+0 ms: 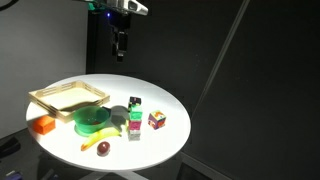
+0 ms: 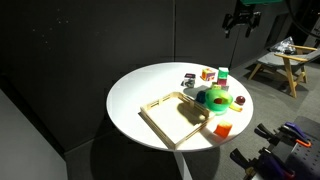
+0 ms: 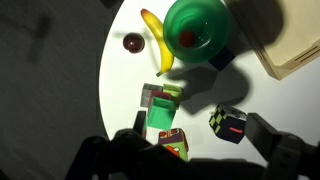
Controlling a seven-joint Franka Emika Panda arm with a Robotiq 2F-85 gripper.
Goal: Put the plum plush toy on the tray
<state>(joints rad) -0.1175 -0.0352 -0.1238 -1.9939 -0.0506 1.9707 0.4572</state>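
Wrist view looks straight down on the round white table (image 3: 125,85). The arm (image 1: 125,8) is raised high above the table's far edge, as both exterior views show. Its wrist is turned so the gripper (image 1: 120,45) hangs straight down, well clear of everything. The dark fingers (image 3: 265,135) stand spread wide at the bottom of the wrist view with nothing between them, so the pincer is open and empty.

In an exterior view, the light-wood tray (image 1: 70,97) lies at the far left of the table. The green bowl (image 1: 92,122) sits just near of it, close to its corner. A yellow banana (image 1: 108,132) curves along the bowl's near right side. An orange block (image 1: 42,125) rests at the left edge, and several small coloured cubes (image 1: 135,112) cluster to the right. The plum plush toy (image 1: 103,148) lies on the bare tabletop near the front edge, just beside the banana and apart from the tray.
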